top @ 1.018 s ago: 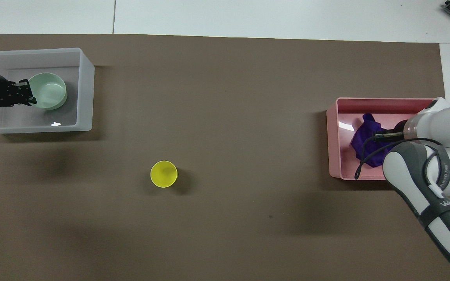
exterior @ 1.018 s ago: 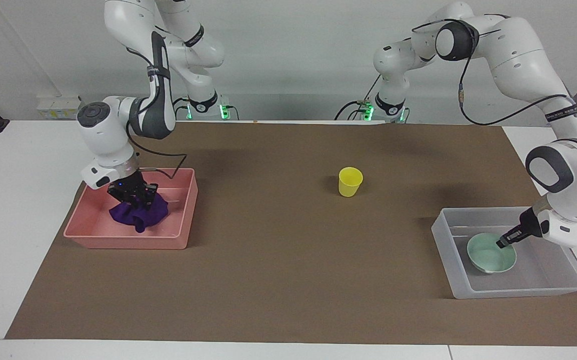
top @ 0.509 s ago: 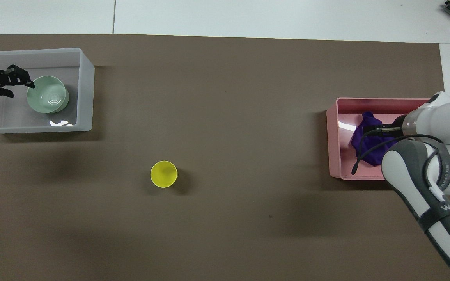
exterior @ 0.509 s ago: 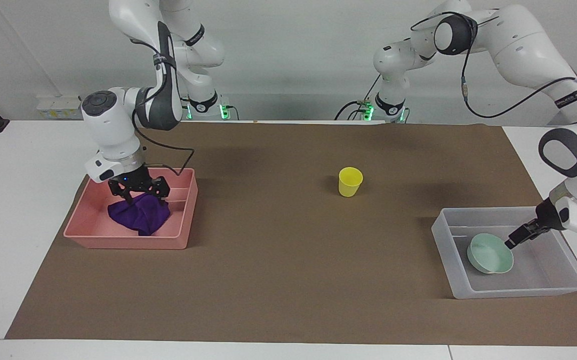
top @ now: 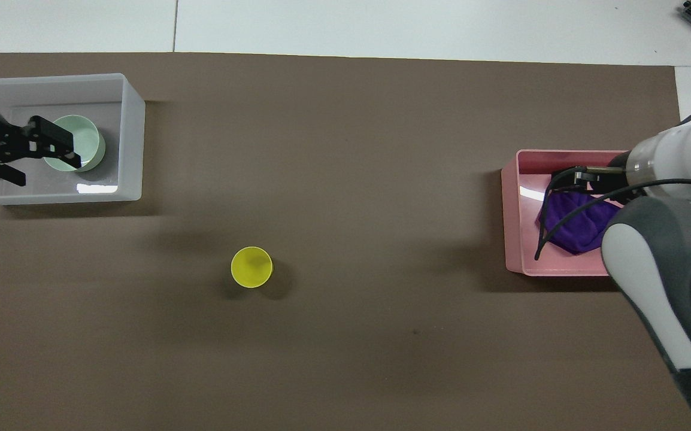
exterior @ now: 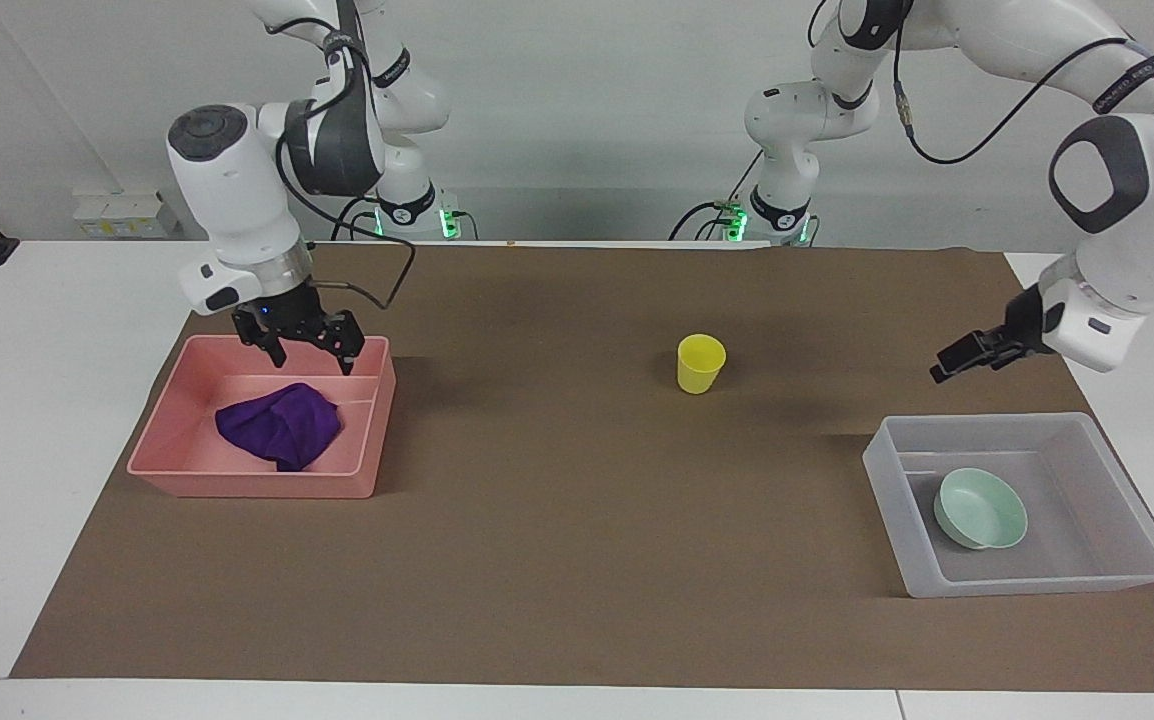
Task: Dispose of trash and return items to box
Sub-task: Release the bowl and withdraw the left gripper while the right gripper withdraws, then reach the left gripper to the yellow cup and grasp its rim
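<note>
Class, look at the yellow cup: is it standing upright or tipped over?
Upright. The yellow cup stands on its narrow base on the brown mat, and the overhead view shows its round open mouth facing up.

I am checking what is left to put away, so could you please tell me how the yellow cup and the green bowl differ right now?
The yellow cup stands on the brown mat out in the open, while the green bowl already lies inside the clear box. The cup is tall and narrow; the bowl is wide and shallow. The cup sits nearer to the robots than the bowl. Both are upright, open side up, and neither is held.
</note>
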Controlling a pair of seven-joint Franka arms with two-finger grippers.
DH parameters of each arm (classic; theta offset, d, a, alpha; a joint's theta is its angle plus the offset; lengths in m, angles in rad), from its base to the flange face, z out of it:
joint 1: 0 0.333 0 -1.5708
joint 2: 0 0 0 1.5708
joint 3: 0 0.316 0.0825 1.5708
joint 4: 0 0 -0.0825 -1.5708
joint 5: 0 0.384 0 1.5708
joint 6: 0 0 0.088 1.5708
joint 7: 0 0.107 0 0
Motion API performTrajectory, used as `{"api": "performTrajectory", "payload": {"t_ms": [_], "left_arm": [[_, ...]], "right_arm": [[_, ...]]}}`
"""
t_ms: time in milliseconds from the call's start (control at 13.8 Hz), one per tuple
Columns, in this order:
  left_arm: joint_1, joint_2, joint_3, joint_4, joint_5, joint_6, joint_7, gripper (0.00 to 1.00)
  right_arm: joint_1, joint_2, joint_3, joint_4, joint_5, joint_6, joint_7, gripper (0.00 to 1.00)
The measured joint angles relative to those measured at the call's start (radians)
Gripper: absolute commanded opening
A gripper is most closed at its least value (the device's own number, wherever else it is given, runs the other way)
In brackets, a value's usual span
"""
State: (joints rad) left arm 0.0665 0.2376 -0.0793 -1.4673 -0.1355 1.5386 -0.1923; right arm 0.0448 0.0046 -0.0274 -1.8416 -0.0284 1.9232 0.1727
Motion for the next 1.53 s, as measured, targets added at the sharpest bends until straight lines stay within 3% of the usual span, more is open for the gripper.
{"api": "performTrajectory", "payload": {"t_ms": [145, 436, 727, 945, 1018, 1091, 1164, 1236, 1309, 1527], "left_arm": [[-0.067, -0.111, -0.003, -0.172, -0.064, 0.068, -0.018, 1.00], [-0.259, -0.286, -0.007, -0.576, -0.098, 0.392, -0.069, 1.00], [-0.423, -0.304, -0.007, -0.832, -0.099, 0.737, -0.171, 1.00], [-0.451, -0.302, -0.003, -0.901, -0.099, 0.809, -0.183, 1.00], [-0.451, -0.302, 0.000, -0.902, -0.099, 0.809, -0.183, 0.90], [-0.451, -0.302, 0.003, -0.902, -0.099, 0.809, -0.183, 0.57], [-0.451, -0.302, 0.005, -0.902, -0.099, 0.809, -0.183, 0.32], [-0.451, -0.297, 0.006, -0.904, -0.099, 0.809, -0.183, 0.23], [-0.451, -0.287, 0.007, -0.906, -0.099, 0.809, -0.184, 0.00], [-0.450, -0.257, 0.011, -0.904, -0.099, 0.803, -0.200, 0.00]], "right_arm": [[-0.004, -0.034, -0.003, 0.077, 0.001, -0.110, 0.000, 1.00], [-0.012, -0.078, -0.008, 0.187, 0.002, -0.255, 0.000, 1.00], [-0.013, -0.083, -0.014, 0.264, 0.002, -0.366, -0.012, 1.00], [-0.012, -0.083, -0.014, 0.260, 0.003, -0.390, -0.022, 1.00], [-0.012, -0.083, -0.014, 0.256, 0.005, -0.391, -0.023, 1.00], [-0.012, -0.083, -0.014, 0.252, 0.006, -0.391, -0.023, 1.00], [-0.012, -0.084, -0.013, 0.249, 0.006, -0.391, -0.023, 1.00], [-0.012, -0.084, -0.013, 0.248, 0.007, -0.391, -0.023, 1.00], [-0.012, -0.084, -0.013, 0.247, 0.007, -0.391, -0.023, 1.00], [-0.012, -0.086, -0.013, 0.244, 0.007, -0.391, -0.033, 1.00]]}}
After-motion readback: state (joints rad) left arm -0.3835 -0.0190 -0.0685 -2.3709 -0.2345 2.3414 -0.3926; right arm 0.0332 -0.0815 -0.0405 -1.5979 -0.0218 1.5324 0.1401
